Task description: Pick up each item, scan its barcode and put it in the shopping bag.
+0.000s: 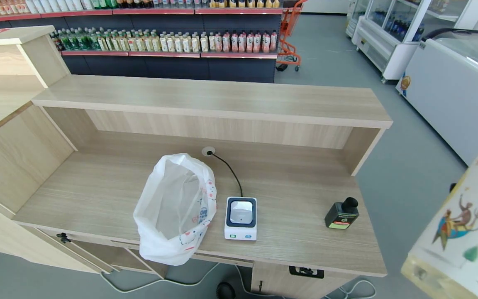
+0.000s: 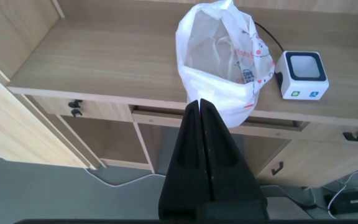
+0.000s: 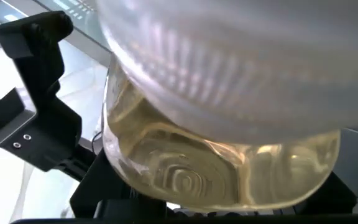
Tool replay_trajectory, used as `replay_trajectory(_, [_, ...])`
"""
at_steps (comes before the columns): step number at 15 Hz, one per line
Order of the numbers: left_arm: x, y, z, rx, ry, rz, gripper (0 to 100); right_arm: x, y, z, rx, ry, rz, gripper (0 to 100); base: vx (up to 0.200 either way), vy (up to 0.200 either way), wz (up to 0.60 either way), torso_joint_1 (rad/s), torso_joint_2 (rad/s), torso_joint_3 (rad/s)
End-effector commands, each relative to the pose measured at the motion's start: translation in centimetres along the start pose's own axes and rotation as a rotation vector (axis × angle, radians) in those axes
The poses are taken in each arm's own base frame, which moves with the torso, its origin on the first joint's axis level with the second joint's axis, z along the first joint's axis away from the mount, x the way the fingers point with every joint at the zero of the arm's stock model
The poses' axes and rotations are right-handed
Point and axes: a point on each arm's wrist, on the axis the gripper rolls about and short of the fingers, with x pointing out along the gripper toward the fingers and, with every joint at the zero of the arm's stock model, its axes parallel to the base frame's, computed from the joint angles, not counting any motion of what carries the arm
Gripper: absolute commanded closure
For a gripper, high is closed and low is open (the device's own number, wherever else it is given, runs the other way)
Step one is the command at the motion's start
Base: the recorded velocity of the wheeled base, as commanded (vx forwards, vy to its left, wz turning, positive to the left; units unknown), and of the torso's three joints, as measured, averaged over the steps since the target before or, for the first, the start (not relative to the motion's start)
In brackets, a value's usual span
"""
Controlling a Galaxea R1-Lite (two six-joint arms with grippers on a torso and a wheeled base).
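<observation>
Jaws on the left arm are pressed together on nothing, well above the height of the pale wooden worktop (image 1: 98, 187), pointing towards the thin white plastic shopping bag (image 1: 160, 249). That bag stands open left of centre in the head view, its foot lapping over the front edge. Just right of it sits the small white barcode scanner with a dark-framed window (image 1: 241, 218), its black cable (image 1: 228, 168) running back to a hole in the worktop. Well apart, towards the right of the frame, stands a squat dark bottle with a black cap (image 1: 342, 214). At the lower right corner of the frame is the big bottle of pale yellow liquid, clear plastic with a cream picture label (image 1: 463, 224), raised off the worktop; the right jaws look clamped on it, though we cannot see the contact itself.

We judge scanning this big bottle to be the step in hand. To do it well we would carry it leftward clear of the dark bottle, find the barcode, which we cannot make out, and turn that face squarely to the scanner window, holding steady just above it before going on to the bag.
</observation>
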Motion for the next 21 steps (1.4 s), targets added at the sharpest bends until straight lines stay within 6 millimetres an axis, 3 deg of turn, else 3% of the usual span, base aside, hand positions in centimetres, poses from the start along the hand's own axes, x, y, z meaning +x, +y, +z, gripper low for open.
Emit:
replay_trajectory(1, [0.0, 0.0, 0.0, 0.0, 0.001, 0.001, 100, 0.7, 0.4, 0.6, 0.004, 0.025, 0.059, 100, 0.0, 0.0, 0.0, 0.0, 0.0, 0.0])
replay_trajectory(7, [0.0, 0.0, 0.0, 0.0, 0.003, -0.001, 100, 1.8, -1.0, 0.2, 0.066, 0.069, 0.073, 100, 0.0, 0.0, 0.0, 0.0, 0.0, 0.0])
replay_trajectory(18, [0.0, 0.0, 0.0, 0.0, 0.001, -0.001, 100, 1.6, -0.9, -0.4, 0.071, 0.073, 0.076, 100, 0.0, 0.0, 0.0, 0.0, 0.0, 0.0])
replay_trajectory(21, [0.0, 0.0, 0.0, 0.0, 0.0, -0.001, 100, 2.0, -2.2, -0.4, -0.011, 0.019, -0.033, 100, 0.0, 0.0, 0.0, 0.0, 0.0, 0.0])
